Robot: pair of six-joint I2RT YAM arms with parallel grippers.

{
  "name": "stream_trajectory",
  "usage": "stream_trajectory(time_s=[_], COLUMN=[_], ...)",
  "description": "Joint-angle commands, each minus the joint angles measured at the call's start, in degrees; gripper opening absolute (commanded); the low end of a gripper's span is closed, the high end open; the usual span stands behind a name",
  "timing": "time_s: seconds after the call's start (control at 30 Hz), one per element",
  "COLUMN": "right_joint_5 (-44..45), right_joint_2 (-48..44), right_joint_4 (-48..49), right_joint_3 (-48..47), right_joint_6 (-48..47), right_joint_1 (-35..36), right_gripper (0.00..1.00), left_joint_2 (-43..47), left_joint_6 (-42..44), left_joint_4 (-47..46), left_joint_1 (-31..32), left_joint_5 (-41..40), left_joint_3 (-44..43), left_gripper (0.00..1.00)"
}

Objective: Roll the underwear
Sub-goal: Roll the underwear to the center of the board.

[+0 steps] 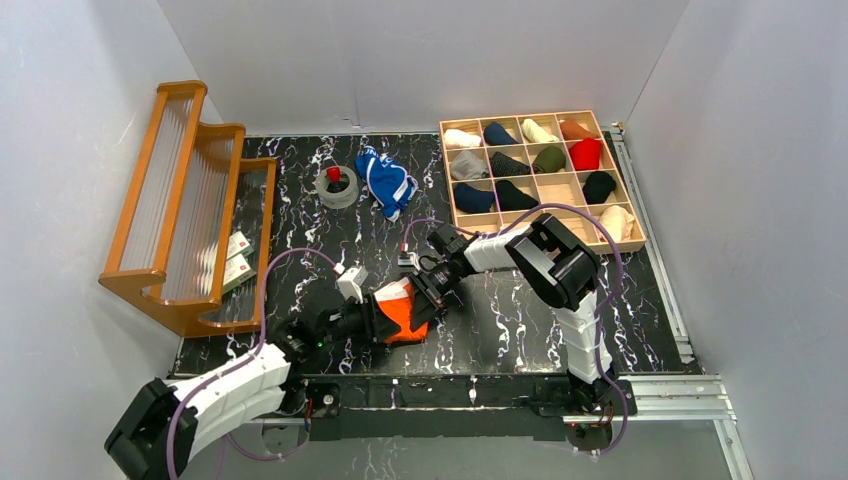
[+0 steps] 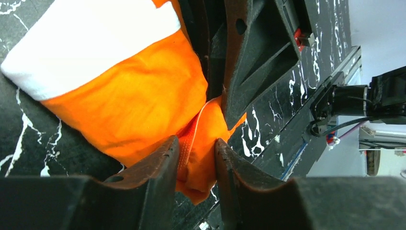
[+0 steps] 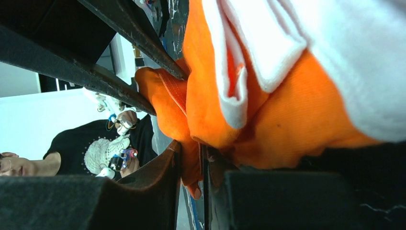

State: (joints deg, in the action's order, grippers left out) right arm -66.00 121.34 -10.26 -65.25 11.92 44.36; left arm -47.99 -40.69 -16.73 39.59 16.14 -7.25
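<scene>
Orange briefs (image 1: 405,312): bunched on the table (image 1: 500,320) near its front edge, between both grippers, with a white band (image 2: 95,43) showing on top.
Left gripper (image 1: 383,322): closing on the briefs' left side, with an orange fold and a seam between the fingers (image 2: 160,165).
Right gripper (image 1: 428,292): clamped on the same briefs from the right, with a thin lip of orange cloth caught between nearly touching fingers (image 3: 163,167).
Tips: just beside each other, both buried in the cloth.
Blue briefs (image 1: 388,182): crumpled at the table's far side, just beside a tape roll (image 1: 338,187) and well apart from both arms.
Tray (image 1: 520,116): wooden grid at far right, with rolled garments in many compartments.
Rack (image 1: 185,205): wooden, stepped, along the left edge.
</scene>
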Motion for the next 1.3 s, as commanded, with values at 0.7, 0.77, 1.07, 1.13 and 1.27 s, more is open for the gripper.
stream_trajectory(time_s=[0.7, 0.77, 1.07, 1.13, 1.27], right_joint_5=[16.0, 21.5, 39.1, 38.1, 32.7], right_joint_2=[-16.5, -20.5, -41.4, -39.8, -36.8], right_joint_4=[5.3, 6.7, 30.9, 32.6, 29.0], right_joint_3=[4.9, 6.6, 22.5, 24.0, 23.2], right_joint_6=[-4.4, -6.2, -1.7, -1.1, -10.8], right_joint_1=[-2.6, -2.7, -2.7, -2.7, -1.4], right_gripper=[0.68, 0.70, 0.99, 0.99, 0.93], left_joint_2=[-0.2, -0.6, 2.1, 3.4, 4.1], left_joint_6=[-4.4, -4.5, -6.3, -6.6, -7.8], left_joint_4=[10.6, 11.6, 15.1, 15.3, 15.9], left_joint_1=[0.6, 0.6, 0.6, 0.6, 0.6], left_joint_5=[-9.2, -9.6, -12.4, -12.7, -12.9], left_joint_3=[2.4, 2.0, 2.6, 3.0, 3.7], left_gripper=[0.00, 0.00, 0.00, 0.00, 0.00])
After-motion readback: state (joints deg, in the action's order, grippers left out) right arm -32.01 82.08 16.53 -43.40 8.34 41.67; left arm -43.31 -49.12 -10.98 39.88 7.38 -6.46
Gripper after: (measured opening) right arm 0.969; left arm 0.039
